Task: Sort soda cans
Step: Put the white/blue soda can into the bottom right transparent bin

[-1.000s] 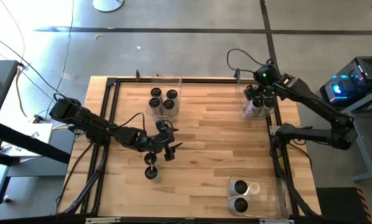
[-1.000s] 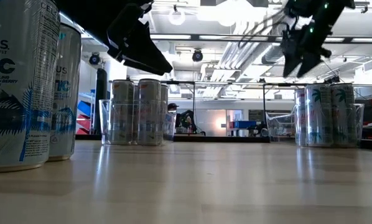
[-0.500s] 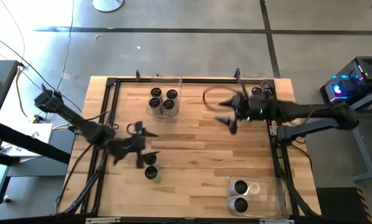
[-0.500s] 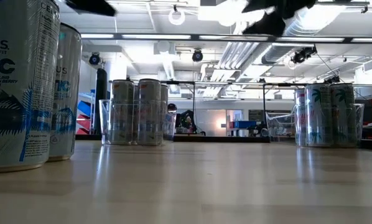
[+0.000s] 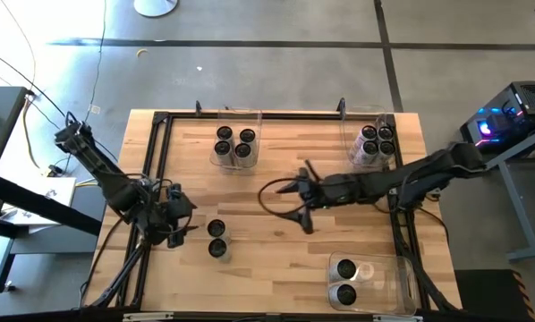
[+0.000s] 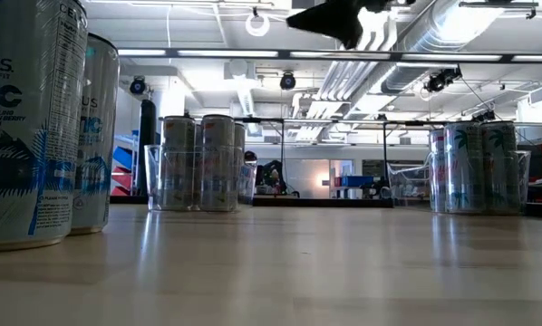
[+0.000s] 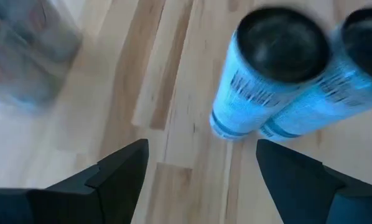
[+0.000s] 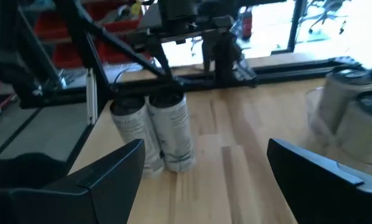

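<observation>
Two black jointed arms w/ looping black cables (right hand [image 5: 301, 195] fingers flat, wedge-shaped)

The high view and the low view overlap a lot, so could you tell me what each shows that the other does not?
Only the high view shows the left gripper, open beside the two loose cans, and the front bin holding two cans. Only the low view shows the cans' printed sides and the room behind. Both show the loose pair, the two far bins of cans, and the open right gripper.

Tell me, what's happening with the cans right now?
Left gripper open, empty, beside two loose cans. Right gripper open, empty, mid-table. The loose cans are between them.
</observation>
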You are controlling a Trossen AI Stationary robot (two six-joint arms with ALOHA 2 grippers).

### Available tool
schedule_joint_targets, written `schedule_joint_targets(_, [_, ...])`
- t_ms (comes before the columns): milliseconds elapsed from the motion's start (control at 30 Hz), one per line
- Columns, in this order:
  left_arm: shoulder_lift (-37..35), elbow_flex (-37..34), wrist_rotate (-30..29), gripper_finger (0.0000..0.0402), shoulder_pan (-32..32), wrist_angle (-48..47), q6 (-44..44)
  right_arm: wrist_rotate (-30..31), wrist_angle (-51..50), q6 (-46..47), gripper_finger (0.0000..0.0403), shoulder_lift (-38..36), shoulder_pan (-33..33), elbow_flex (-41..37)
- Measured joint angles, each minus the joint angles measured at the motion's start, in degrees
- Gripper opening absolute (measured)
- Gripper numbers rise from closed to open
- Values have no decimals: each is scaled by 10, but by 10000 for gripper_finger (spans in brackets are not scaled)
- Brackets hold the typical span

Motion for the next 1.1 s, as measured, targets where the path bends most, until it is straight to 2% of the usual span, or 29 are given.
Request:
schedule_joint_targets(133, [12, -63, 1, 291, -7, 92, -26, -8, -1, 0, 335, 65, 0, 33])
schedule_joint_targets(333, [31, -163, -61, 291, -8, 280, -23, -26, -28, 1, 335, 151, -4, 93])
schedule_joint_targets(500, [54, -221, -122, 291, -1, 418, 2, -29, -93, 0, 334, 208, -10, 172])
schedule_joint_targets(633, [73, -243, -146, 291, 17, 494, 30, -29, -144, -11, 334, 241, -12, 230])
schedule_joint_targets(767, [95, -251, -179, 291, 45, 569, 65, -42, -150, -36, 334, 269, -11, 269])
schedule_joint_targets(867, [115, -251, -181, 291, 69, 629, 108, -52, -149, -36, 334, 283, -11, 287])
schedule_joint_targets(1000, [141, -251, -198, 291, 92, 700, 158, -52, -104, -50, 334, 302, -11, 291])
schedule_joint_targets(1100, [151, -251, -212, 291, 100, 715, 171, -52, -61, -47, 334, 317, -9, 291])
